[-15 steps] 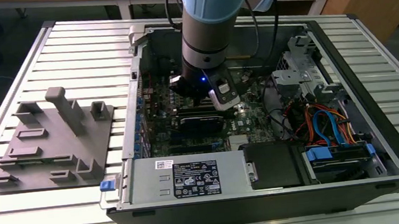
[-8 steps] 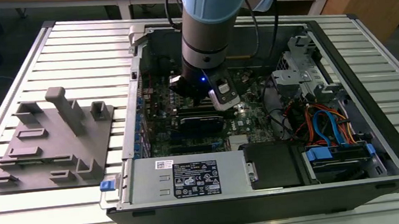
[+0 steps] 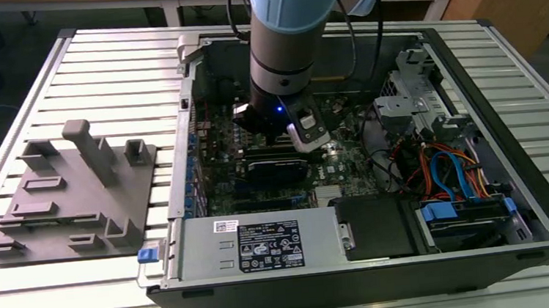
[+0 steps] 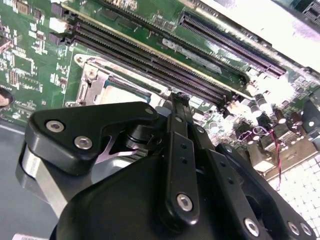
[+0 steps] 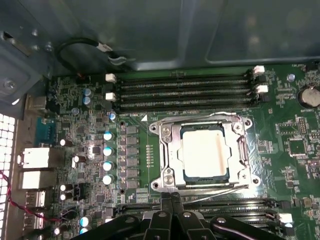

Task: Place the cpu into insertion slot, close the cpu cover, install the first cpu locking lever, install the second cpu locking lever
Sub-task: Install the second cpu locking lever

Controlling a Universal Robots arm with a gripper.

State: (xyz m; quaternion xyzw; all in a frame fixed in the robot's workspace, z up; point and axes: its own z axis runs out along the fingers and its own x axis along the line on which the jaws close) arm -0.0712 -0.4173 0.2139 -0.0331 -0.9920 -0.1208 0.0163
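Slipping off the thin wire levers is my main worry: the cpu [image 5: 205, 152] already sits in the insertion slot [image 5: 170, 175] with the cpu cover [image 5: 172, 145] lying down around it, and a push landing off a lever beside the cover could scrape the board or let the lever spring back. Just beside the slot's edge next to a bank of memory slots [image 5: 182, 92], the fingers [image 5: 170, 200] are pressed together, gripping nothing. Over the slot, inside the computer case [image 3: 517, 252] on the bench [image 3: 90, 301], the arm [image 3: 286, 50] hangs nearly vertical
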